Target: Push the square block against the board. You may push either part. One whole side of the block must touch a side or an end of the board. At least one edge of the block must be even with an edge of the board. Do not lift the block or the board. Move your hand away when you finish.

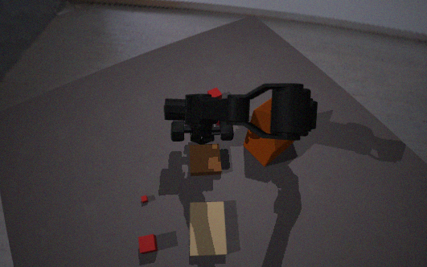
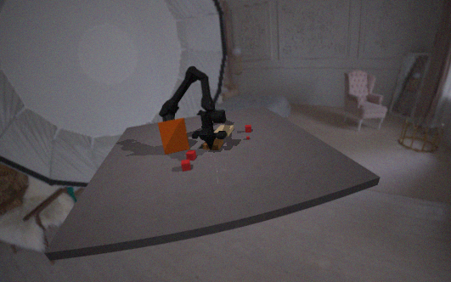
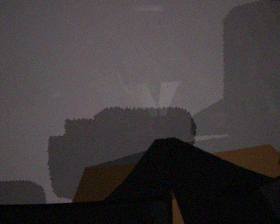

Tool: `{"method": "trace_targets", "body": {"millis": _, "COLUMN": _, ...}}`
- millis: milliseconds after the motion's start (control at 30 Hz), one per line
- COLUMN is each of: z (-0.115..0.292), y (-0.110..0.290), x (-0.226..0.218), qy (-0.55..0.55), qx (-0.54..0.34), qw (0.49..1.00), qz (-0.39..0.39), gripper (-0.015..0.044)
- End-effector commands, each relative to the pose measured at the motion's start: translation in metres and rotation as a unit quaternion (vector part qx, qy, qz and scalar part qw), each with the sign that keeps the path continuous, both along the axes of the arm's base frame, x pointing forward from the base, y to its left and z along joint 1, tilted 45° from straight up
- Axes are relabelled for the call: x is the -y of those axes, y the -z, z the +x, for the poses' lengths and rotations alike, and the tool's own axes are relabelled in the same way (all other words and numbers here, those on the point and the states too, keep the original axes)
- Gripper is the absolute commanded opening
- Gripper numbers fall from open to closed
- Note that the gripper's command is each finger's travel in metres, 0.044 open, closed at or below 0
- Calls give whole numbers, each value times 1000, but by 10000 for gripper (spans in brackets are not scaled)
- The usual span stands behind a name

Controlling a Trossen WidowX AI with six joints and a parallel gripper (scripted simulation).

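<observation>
The square brown block (image 1: pixel 205 159) lies flat on the grey table. It also shows in the exterior view (image 2: pixel 214 144) and as a brown edge behind my fingers in the wrist view (image 3: pixel 257 159). The pale tan board (image 1: pixel 207 234) lies flat nearer the front, apart from the block, its short end facing it. It shows beyond the block in the exterior view (image 2: pixel 225 128). My gripper (image 1: pixel 202 138) is shut and empty, low at the block's far side. Whether the fingertips touch the block I cannot tell.
A big orange wedge-shaped solid stands right of the block, under my arm. Small red cubes lie around: one behind the gripper (image 1: pixel 215 92), one left of the board (image 1: pixel 147 243), a tiny one (image 1: pixel 144 199) further back.
</observation>
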State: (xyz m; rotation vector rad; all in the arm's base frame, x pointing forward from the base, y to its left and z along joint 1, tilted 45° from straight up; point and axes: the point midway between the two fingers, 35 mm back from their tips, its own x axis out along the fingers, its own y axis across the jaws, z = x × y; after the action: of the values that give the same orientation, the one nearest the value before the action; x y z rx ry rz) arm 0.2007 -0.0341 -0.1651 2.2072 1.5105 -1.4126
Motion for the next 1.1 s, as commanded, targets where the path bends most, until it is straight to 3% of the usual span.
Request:
{"method": "trace_targets", "body": {"millis": 0, "z": 1, "y": -3, "x": -7, "qy": -2, "qx": -3, "qw": 1000, "qz": 6, "gripper": 0}}
{"method": "trace_targets", "body": {"millis": 1067, "z": 23, "y": -27, "x": -33, "qy": -3, "qx": -2, "qw": 1000, "qz": 12, "gripper": 0}}
